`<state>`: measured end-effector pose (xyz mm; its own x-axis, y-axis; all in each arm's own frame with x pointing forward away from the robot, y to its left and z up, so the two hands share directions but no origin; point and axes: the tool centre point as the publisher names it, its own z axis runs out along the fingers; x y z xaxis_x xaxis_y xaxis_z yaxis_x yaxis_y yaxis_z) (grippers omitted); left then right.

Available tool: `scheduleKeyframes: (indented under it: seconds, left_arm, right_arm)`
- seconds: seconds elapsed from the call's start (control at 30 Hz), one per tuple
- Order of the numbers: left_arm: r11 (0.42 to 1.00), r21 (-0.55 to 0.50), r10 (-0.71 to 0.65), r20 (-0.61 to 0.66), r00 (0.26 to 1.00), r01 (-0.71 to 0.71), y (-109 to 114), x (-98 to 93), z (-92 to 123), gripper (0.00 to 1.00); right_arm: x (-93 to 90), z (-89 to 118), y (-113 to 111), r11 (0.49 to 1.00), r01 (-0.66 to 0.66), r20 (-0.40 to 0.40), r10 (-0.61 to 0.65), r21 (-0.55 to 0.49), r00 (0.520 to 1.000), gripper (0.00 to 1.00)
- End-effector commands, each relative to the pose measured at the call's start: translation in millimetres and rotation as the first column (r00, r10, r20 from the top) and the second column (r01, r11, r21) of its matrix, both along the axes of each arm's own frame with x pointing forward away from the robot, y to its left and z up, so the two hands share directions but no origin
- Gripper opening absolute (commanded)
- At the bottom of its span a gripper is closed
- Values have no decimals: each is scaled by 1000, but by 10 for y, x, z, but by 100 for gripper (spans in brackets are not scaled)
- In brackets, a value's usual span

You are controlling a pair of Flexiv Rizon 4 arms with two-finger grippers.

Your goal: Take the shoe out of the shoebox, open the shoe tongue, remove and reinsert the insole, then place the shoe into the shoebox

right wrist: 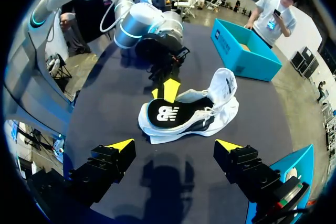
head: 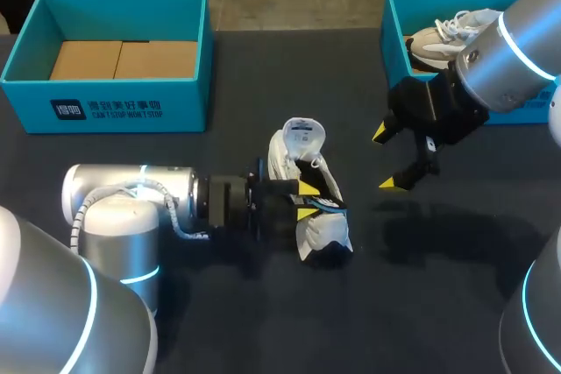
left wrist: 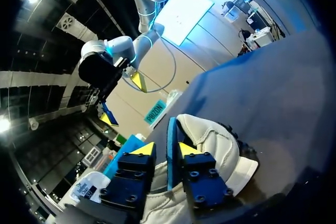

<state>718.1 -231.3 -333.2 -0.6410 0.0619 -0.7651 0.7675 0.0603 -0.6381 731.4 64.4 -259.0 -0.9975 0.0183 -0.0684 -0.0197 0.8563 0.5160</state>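
A white shoe (head: 308, 177) stands on its sole in the middle of the dark table, its tongue (head: 302, 133) pulled out toward the back. In the right wrist view a black insole (right wrist: 167, 114) with a white logo fills the opening of the shoe (right wrist: 210, 121). My left gripper (head: 307, 201) comes in from the left at the shoe's opening. Its fingers stand slightly apart around a thin blue edge (left wrist: 171, 145), with a gap showing on one side. My right gripper (head: 383, 159) hangs wide open above the table to the shoe's right, holding nothing.
A teal shoebox (head: 396, 37) at the back right holds a second pale shoe (head: 447, 32). Another teal box (head: 114, 107) with brown cardboard inside stands at the back left. Bare table lies in front of the shoe and under my right gripper (right wrist: 175, 144).
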Motion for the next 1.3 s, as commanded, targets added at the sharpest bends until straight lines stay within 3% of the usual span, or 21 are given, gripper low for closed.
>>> scheduleKeyframes:
  seconds: [0.03,0.73,0.8,0.9,1.07,1.3]
  left_arm:
    - [1000,5,-9,-4,1000,9,-39,37,-45,0]
    - [998,57,6,-19,1000,-5,49,164,-236,0]
    - [998,55,6,-12,1000,-5,47,155,-194,28]
    - [999,39,3,0,1000,-3,40,128,-113,42]
    - [1000,24,-3,15,1000,3,38,82,-15,44]
    - [1000,23,-15,3,1000,15,2,48,-58,36]
  right_arm:
    - [6,-11,5,1000,0,0,0,0,1000,100]
    - [6,-11,5,1000,0,0,0,0,1000,100]
    - [6,-11,5,1000,0,0,0,0,1000,100]
    - [6,-11,5,1000,0,0,0,0,1000,100]
    - [6,-11,5,1000,0,0,0,0,1000,100]
    - [6,-11,5,1000,0,0,0,0,1000,100]
